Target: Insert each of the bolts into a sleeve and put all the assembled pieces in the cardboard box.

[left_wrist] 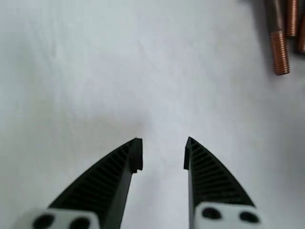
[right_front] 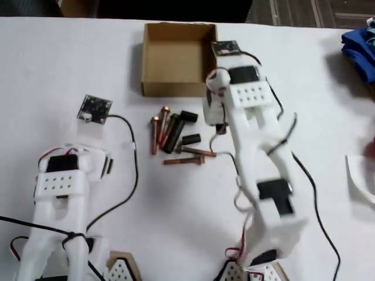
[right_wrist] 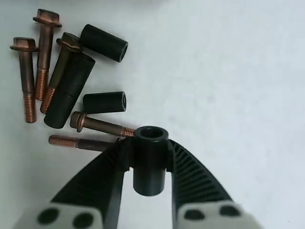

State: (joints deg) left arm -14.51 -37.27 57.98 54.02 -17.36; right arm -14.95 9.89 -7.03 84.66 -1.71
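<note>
My right gripper (right_wrist: 149,153) is shut on a short black sleeve (right_wrist: 149,167), held upright just above the table beside the pile. In that pile lie several copper bolts (right_wrist: 101,125), two loose short sleeves (right_wrist: 105,102) and a long black sleeve (right_wrist: 69,90) with a bolt lying beside it. In the high view the right arm (right_front: 252,117) stands to the right of the pile (right_front: 176,137) and the cardboard box (right_front: 179,58), which looks bare inside. My left gripper (left_wrist: 163,152) is open over bare table, with threaded bolt ends (left_wrist: 279,47) farther off.
A blue cloth (right_front: 358,50) lies at the far right edge and a white curved object (right_front: 357,181) is at the right. Black cables (right_front: 132,170) trail across the table near both arms. The left arm (right_front: 61,175) stands left of the pile.
</note>
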